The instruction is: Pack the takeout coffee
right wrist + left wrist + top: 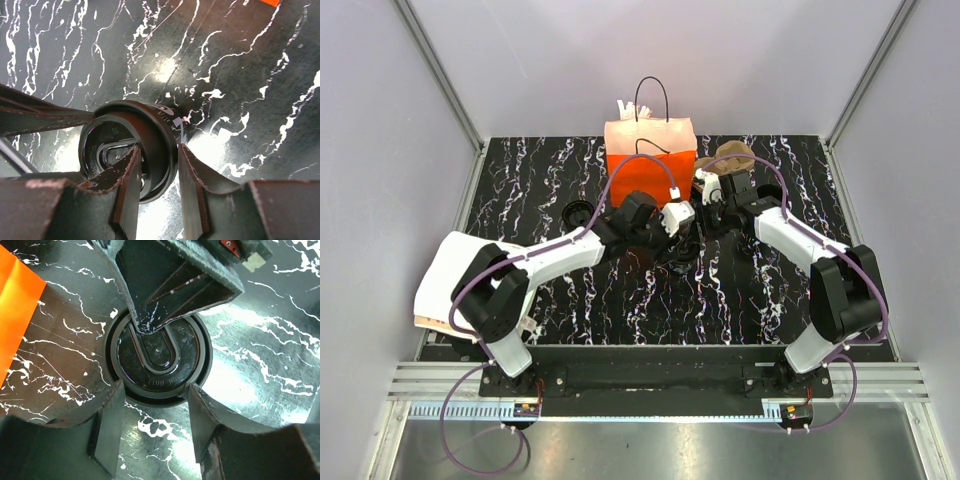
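Note:
The takeout coffee is a small black cup with a black lid, standing on the marble table in front of the orange paper bag. In the top view the cup sits between both grippers. My left gripper is open, with one finger on each side of the cup's near edge. My right gripper pinches the cup's rim: one finger lies on the lid and the other is against the outer wall. That finger shows over the lid in the left wrist view.
A squat black ringed piece lies left of the bag. A brown object sits right of the bag. White paper lies at the table's left edge. The bag's edge is close to the cup's far side.

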`<state>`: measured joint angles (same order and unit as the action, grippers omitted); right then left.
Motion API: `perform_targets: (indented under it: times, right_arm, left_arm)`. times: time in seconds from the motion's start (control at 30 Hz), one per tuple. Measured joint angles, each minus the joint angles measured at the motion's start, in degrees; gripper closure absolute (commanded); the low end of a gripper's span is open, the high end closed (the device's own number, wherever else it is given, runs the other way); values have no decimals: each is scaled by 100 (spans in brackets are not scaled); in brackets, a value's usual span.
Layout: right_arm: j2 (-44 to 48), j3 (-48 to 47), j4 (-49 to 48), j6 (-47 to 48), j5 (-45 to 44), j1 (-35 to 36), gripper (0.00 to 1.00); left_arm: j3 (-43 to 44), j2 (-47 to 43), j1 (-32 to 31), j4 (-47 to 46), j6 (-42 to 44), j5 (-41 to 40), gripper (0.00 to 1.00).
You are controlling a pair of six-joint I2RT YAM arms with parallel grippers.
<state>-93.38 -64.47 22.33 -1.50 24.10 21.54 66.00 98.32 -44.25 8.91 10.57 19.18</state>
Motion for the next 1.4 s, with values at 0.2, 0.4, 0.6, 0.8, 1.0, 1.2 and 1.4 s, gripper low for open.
perform_targets:
  times: [0.2, 0.4, 0.6, 0.8, 1.0, 1.2, 1.4]
  right_arm:
    - [28, 0, -33, 68, -164, 0, 62]
    - [50, 7, -44, 87, -223, 2, 62]
    - [83, 28, -57, 140, -212, 22, 62]
    - [136, 50, -107, 197, -190, 138, 62]
    - [144, 70, -160, 240, -199, 157, 62]
    - [144, 74, -201, 291, -227, 157, 62]
    - [140, 74, -254, 343, -251, 157, 62]
  left_arm:
    - [-13, 46, -94, -160, -184, -269, 100]
    - [-212, -48, -136, -470, -282, -404, 100]
    - [-254, -199, -133, -459, -273, -411, 100]
    - [-85, -271, -66, 155, -33, -313, 100]
    - [-76, -267, -59, 354, 144, -313, 100]
    - [66, -168, -48, 485, 136, -334, 100]
    - [214, -66, -46, 697, 94, -367, 100]
